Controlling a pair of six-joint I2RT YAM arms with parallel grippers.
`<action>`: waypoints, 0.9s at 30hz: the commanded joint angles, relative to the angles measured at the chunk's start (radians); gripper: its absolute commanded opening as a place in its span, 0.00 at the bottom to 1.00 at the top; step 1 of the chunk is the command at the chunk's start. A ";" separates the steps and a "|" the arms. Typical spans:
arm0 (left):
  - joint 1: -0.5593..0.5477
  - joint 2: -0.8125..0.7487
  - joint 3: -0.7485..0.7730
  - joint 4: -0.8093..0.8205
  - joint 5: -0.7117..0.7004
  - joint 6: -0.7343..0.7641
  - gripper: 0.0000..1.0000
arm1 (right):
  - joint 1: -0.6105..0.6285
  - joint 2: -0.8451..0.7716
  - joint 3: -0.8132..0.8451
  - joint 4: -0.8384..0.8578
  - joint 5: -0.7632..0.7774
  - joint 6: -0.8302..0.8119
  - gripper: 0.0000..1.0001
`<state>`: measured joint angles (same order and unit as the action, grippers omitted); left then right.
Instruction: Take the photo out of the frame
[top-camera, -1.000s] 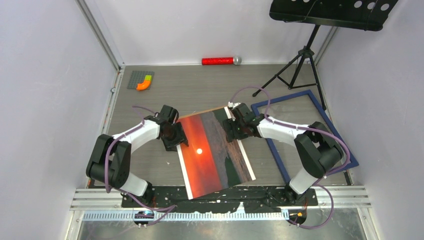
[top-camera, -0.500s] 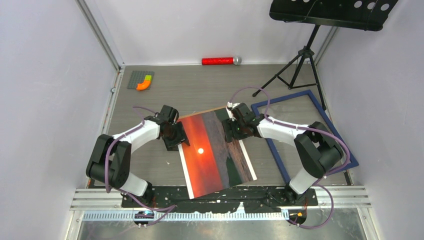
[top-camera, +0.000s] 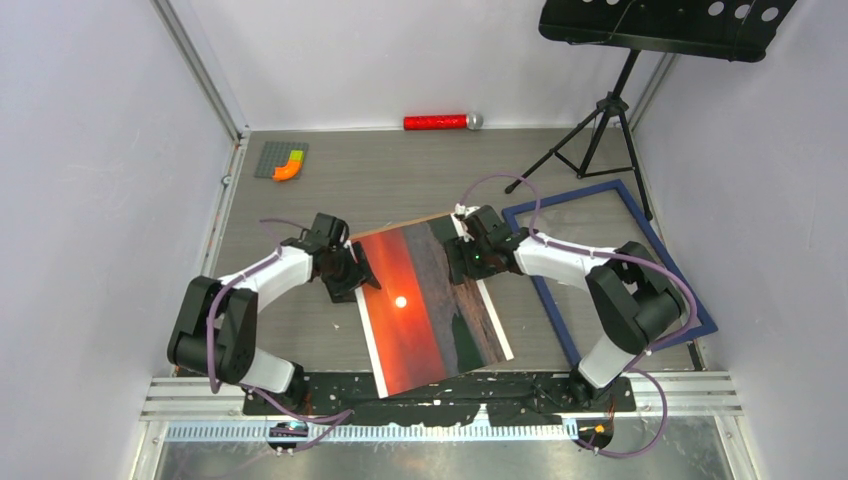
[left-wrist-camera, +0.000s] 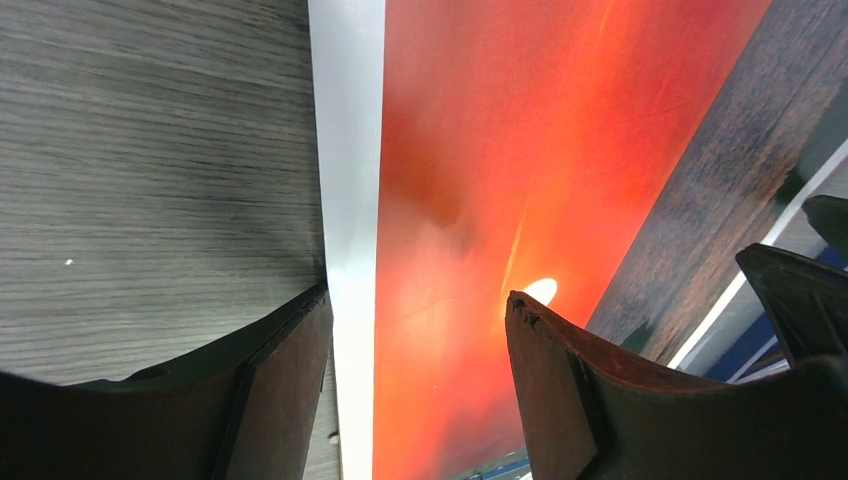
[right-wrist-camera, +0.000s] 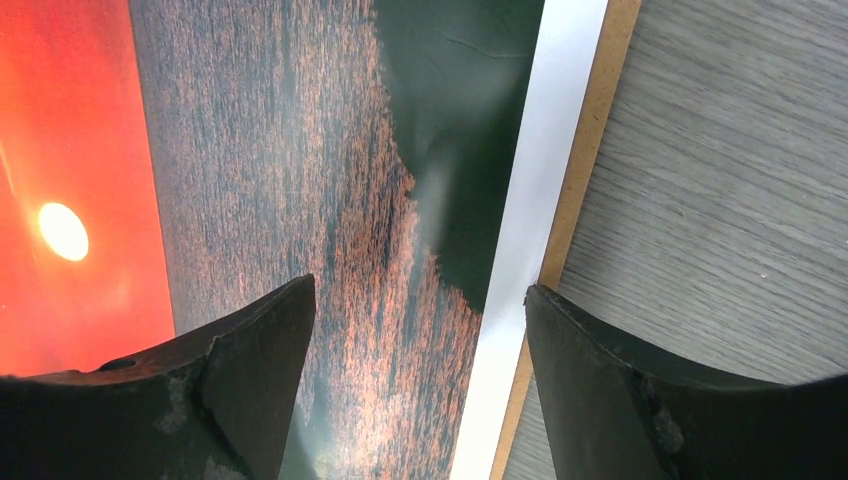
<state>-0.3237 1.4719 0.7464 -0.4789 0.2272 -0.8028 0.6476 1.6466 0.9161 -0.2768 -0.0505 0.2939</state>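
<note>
The photo (top-camera: 430, 305), a red-orange sunset with dark bands and white edges, lies in the middle of the table on a brown backing board (top-camera: 410, 222). The dark blue frame (top-camera: 558, 322) lies apart from it on the right, under my right arm. My left gripper (top-camera: 362, 272) is open over the photo's left edge. One finger stands over the table and the other over the red sky (left-wrist-camera: 480, 150). My right gripper (top-camera: 462, 262) is open too, its jaws set either side of the photo's right white edge and the board's brown rim (right-wrist-camera: 590, 130).
A music stand's tripod (top-camera: 600, 130) stands at the back right, close to the frame's far corner. A red cylinder (top-camera: 437, 122) lies along the back wall. A grey plate with an orange piece (top-camera: 282, 160) sits at the back left. Walls close in both sides.
My left gripper's jaws have spread a little wider and the left arm has shifted slightly. The photo and the right arm have barely moved.
</note>
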 joint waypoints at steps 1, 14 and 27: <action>0.008 0.031 -0.089 0.229 0.132 -0.011 0.67 | 0.021 0.048 -0.038 0.116 -0.272 0.082 0.80; 0.039 -0.014 -0.170 0.356 0.202 -0.031 0.67 | 0.020 0.083 -0.034 0.154 -0.378 0.136 0.79; 0.041 -0.250 -0.233 0.523 0.359 -0.118 0.62 | 0.021 0.132 -0.040 0.174 -0.342 0.143 0.78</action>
<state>-0.2737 1.3258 0.5297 -0.0830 0.5152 -0.8822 0.6640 1.7290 0.9054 -0.0547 -0.4427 0.4480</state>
